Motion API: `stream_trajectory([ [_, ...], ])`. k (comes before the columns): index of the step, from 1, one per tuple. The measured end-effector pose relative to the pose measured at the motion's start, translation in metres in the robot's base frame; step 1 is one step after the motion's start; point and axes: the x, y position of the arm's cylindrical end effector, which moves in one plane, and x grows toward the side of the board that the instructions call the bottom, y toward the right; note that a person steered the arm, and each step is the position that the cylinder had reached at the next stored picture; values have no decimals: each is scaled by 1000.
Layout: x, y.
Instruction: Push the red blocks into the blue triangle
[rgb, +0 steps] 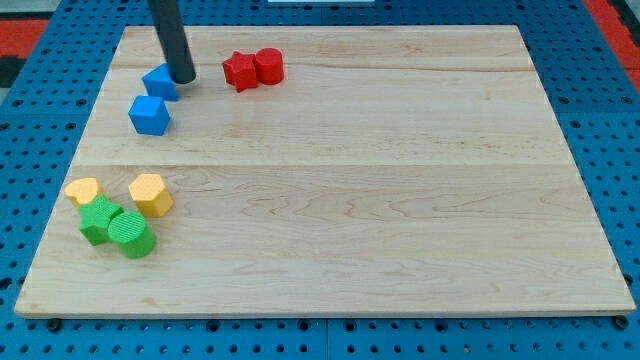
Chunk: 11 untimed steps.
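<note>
The rod ends in my tip; no pincer is fitted, so no grip state applies. The tip is set touching the blue triangle, at its 3 o'clock. The red star and red cylinder are placed farther toward 3 o'clock, touching. A leftward stroke risks displacing the triangle. Blocks appear smooth; the wooden board is grained.

Pale wooden board fills most of the view; long planks joined edge to edge, seams running left to right. Beneath it a blue pegboard, regular grid of small holes, visible on all four sides. Red surface at the top corners. Lighting even, shadows soft.
</note>
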Motion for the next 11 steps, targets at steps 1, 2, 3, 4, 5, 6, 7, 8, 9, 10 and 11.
stream_trajectory([
  [1,15,-3],
  [2,17,50],
  [3,17,124],
  [4,6,183],
  [5,-36,196],
  [6,-45,170],
  [7,-36,112],
  [8,-31,59],
  [9,-27,35],
  [10,-13,27],
  [11,-5,27],
])
